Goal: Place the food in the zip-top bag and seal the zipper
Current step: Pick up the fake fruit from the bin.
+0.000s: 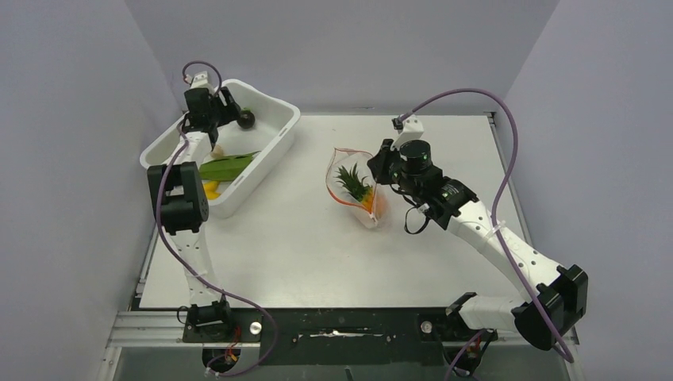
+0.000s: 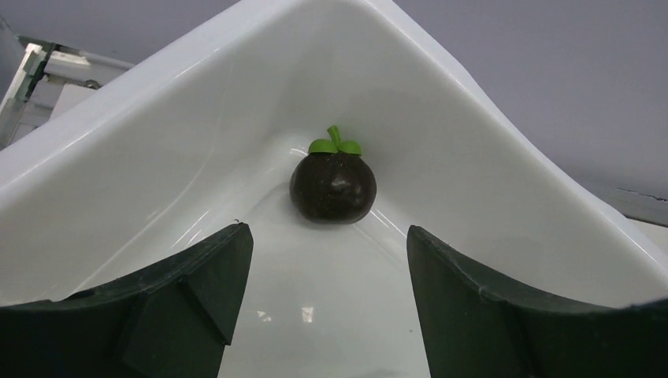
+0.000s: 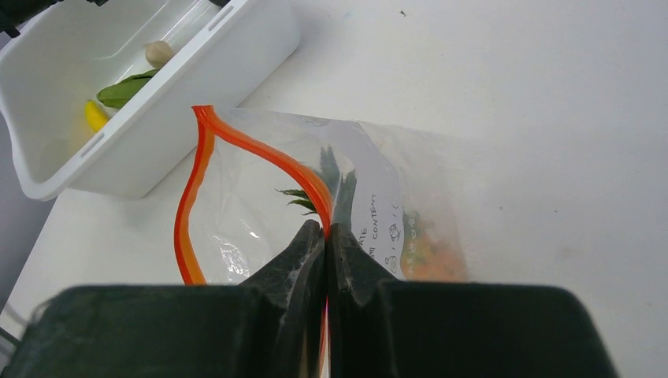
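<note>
- Far left, your left end effector [image 1: 228,113] hangs inside the tub [image 1: 274,141]. Its jaws are spread wide and hold nothing, and it is aimed at a dark round fruit [image 1: 247,120] in the far corner.
- Nearer in the same tub lie a green leaf [image 1: 226,166] and a banana [image 1: 210,189], neither yet bagged.
- Mid-bench [image 1: 317,254], the bag [image 1: 340,168] stands with its mouth gaping towards the tub, and the pineapple [image 1: 354,185] is already inside.
- On the right, your right end effector [image 1: 379,171] is pinched tight on the zipper [image 1: 328,178] at one side of the mouth, propping it open.
- By the look of it, you are in the early-to-middle stretch: one piece is packed, several wait in the tub, and the zipper is unsealed.
- The left wrist view best shows the fruit's green cap. It also shows the fruit tucked against the corner walls, beyond the fingertips rather than between them.
- Only the right wrist view shows the pinch landing on the red strip itself. It also shows a pale bulb-like piece [image 3: 159,53] beside the leaf, which is hard to pick out from above.
- Only the top view shows both arms at once, with tub and bag well apart.
</note>
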You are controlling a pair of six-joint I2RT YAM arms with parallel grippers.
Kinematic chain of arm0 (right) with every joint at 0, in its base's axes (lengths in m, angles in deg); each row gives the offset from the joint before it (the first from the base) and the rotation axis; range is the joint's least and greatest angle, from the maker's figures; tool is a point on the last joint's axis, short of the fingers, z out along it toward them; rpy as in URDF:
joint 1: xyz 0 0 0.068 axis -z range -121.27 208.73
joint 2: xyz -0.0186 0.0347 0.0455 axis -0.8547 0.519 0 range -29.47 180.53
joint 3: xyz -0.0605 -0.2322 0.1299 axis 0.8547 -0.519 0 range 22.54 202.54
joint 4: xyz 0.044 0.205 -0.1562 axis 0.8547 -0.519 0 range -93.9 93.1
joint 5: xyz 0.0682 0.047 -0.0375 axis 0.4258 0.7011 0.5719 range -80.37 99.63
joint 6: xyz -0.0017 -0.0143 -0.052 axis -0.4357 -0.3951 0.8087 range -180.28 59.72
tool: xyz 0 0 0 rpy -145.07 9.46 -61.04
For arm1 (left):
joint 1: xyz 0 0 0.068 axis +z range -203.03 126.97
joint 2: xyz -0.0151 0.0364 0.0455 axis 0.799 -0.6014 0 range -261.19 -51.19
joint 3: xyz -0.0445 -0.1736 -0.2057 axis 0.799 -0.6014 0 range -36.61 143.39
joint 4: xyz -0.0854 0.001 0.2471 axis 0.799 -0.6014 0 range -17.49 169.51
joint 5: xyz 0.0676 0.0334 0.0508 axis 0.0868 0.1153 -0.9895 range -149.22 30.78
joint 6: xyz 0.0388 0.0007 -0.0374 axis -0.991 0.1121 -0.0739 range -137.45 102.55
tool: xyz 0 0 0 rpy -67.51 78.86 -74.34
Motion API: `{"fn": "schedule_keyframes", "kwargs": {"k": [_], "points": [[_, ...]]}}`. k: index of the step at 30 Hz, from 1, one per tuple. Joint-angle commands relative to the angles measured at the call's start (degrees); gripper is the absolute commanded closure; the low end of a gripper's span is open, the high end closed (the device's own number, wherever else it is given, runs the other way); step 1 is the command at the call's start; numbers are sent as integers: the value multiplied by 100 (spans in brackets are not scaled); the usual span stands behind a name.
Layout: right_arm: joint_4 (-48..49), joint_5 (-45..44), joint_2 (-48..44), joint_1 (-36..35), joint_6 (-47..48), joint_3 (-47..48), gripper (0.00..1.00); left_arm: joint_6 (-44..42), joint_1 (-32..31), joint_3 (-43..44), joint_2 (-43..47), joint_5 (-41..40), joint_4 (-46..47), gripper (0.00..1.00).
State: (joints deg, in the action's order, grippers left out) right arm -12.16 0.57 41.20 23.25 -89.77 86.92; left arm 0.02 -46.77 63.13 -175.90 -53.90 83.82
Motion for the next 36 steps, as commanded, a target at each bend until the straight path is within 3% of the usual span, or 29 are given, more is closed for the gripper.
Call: {"fn": "schedule_keyframes", "kwargs": {"k": [1,7,18,36], "points": [[208,-168,19,66,80,344,100,155,-2,472,-377,342,816,29],[147,-127,97,92,41,420,100,387,-50,1011,-1034,278,761,34],[-3,-276,-54,88,0,378,100,496,-103,2138,-1914,520,292,33],[-1,-246,-237,90,-149,174,100,588,-213,2424,-2363,218,-152,32]]}}
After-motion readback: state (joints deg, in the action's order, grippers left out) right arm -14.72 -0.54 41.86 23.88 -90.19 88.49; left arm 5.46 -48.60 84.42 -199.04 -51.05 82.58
